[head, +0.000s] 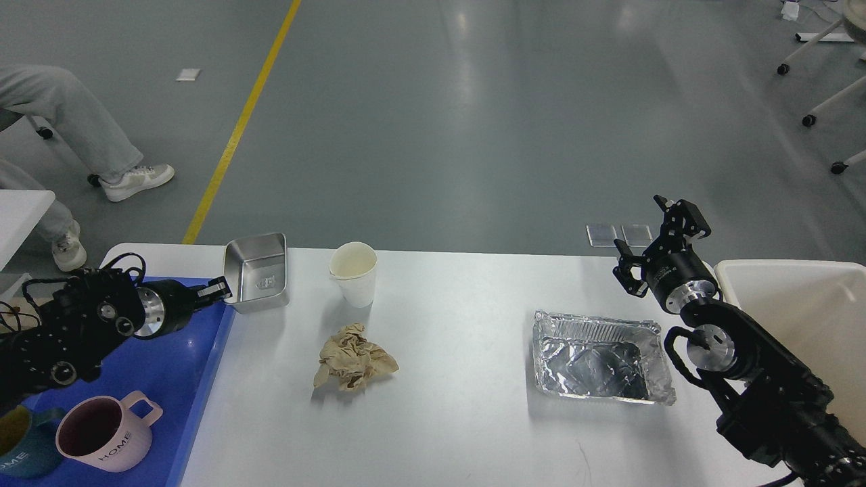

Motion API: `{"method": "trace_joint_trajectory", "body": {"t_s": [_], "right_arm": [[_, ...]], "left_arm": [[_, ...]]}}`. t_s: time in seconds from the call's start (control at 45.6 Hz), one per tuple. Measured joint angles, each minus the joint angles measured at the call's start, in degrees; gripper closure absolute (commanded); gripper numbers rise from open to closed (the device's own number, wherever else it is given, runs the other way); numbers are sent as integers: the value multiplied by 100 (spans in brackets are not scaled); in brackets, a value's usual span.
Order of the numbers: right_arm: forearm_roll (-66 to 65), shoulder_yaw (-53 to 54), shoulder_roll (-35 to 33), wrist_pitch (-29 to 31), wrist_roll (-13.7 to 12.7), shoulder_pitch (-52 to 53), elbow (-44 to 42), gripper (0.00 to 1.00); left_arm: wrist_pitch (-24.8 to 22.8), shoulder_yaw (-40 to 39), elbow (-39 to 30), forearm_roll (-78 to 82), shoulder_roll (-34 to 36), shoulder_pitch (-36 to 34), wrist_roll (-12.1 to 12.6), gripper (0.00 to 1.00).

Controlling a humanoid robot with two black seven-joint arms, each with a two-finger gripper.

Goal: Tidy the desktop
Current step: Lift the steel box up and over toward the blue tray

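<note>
The white desktop point(460, 379) fills the lower half of the head view. My left gripper point(218, 289) is shut on the near-left rim of a steel tin point(258, 270), which is lifted and tilted at the far left, beside the blue tray point(183, 365). A paper cup point(354, 272) stands upright behind a crumpled brown paper point(352, 358) near the middle. A foil tray point(599, 357) lies to the right. My right gripper point(659, 240) is open, raised above the far right edge, holding nothing.
The blue tray holds a pink mug point(105, 433) and a teal cup point(24, 450). A cream bin point(805, 318) stands at the right end of the desktop. A seated person's legs point(74, 135) are on the floor at far left.
</note>
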Motion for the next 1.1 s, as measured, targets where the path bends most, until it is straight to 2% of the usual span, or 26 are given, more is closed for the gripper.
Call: {"method": "trace_joint_trajectory", "body": {"t_s": [0.329, 0.505, 0.658, 0.79, 0.965, 1.097], "right_arm": [[-1, 0, 10, -3, 0, 33, -3, 0], [-7, 0, 28, -3, 0, 39, 0, 0], [-1, 0, 43, -32, 0, 41, 11, 0], [-1, -4, 52, -53, 0, 48, 15, 0], [-1, -4, 75, -57, 0, 49, 16, 0], [-7, -1, 80, -57, 0, 50, 17, 0]], "left_arm": [[-1083, -665, -2143, -530, 2067, -246, 54, 99], [-1545, -1185, -2816, -797, 3031, -283, 10, 99], [-1901, -1456, -3143, -1101, 3647, -377, -1, 99], [-1995, -1509, -3258, -1231, 3919, -417, -1, 99], [-1902, -1404, -3244, -1243, 3906, -336, 38, 99], [-1379, -1099, -3128, -1243, 3716, 20, 51, 99]]}}
